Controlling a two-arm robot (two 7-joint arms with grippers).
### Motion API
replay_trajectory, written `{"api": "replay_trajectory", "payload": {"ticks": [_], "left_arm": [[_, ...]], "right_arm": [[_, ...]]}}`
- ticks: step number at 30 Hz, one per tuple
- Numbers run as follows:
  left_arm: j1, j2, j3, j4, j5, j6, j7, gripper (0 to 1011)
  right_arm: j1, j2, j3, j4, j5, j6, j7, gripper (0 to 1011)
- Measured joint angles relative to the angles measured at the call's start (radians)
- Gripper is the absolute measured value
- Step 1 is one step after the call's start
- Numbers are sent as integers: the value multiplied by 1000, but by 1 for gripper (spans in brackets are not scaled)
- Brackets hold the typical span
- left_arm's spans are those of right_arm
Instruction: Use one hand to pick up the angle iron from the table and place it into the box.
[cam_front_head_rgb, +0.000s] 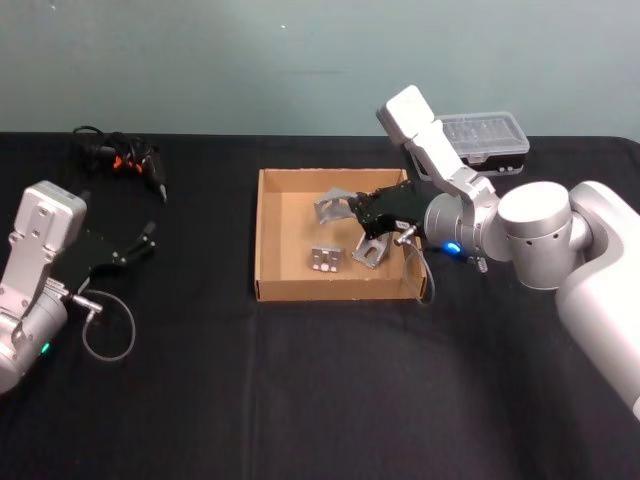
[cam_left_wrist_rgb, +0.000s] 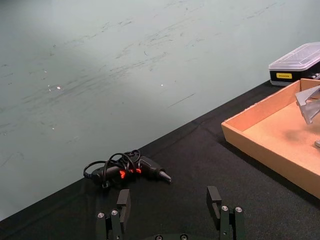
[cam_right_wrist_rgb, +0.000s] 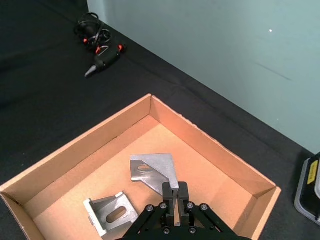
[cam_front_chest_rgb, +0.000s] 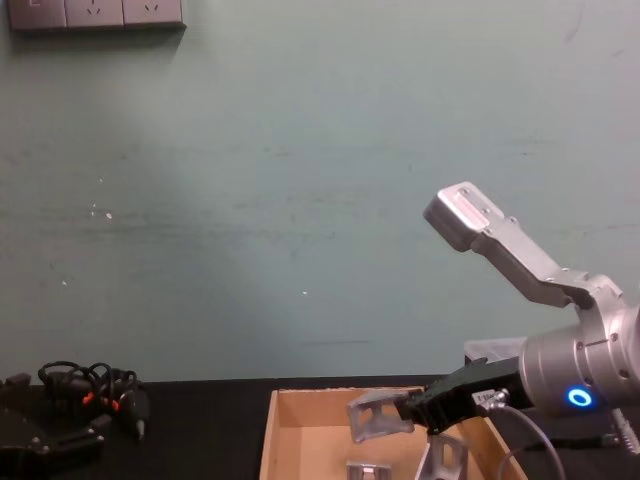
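The tan cardboard box (cam_front_head_rgb: 268, 232) sits mid-table on the black table (cam_front_head_rgb: 300, 400). My right gripper (cam_front_head_rgb: 350, 208) reaches over it, shut on a silver angle iron (cam_front_head_rgb: 330, 208) by one edge. In the right wrist view its fingers (cam_right_wrist_rgb: 170, 192) pinch that angle iron (cam_right_wrist_rgb: 152, 170) above the box (cam_right_wrist_rgb: 80, 150) floor; the chest view shows the angle iron (cam_front_chest_rgb: 375, 415) hanging inside the box's walls. Two more angle irons (cam_front_head_rgb: 325, 260) (cam_front_head_rgb: 368, 252) lie on the box floor. My left gripper (cam_front_head_rgb: 140, 240) rests open at the table's left, also seen as the left gripper (cam_left_wrist_rgb: 169, 200).
A clear-lidded black plastic case (cam_front_head_rgb: 485, 140) stands behind the box on the right. A tangle of black cables with orange bits (cam_front_head_rgb: 120, 155) lies at the back left. Bare black tabletop runs along the front and between the box and my left arm.
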Motion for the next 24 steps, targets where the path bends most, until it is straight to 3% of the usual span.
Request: {"api": "replay_trajectory", "payload": {"ticks": [15,24], "left_arm": [[0,0,0,0,0,0,0,1000],[0,0,0,0,0,0,0,1000]], "right_arm": [[25,-31,5,78,-25,-17,9,64],[-8,-31,43,47,-16,-42,-13,312]]}}
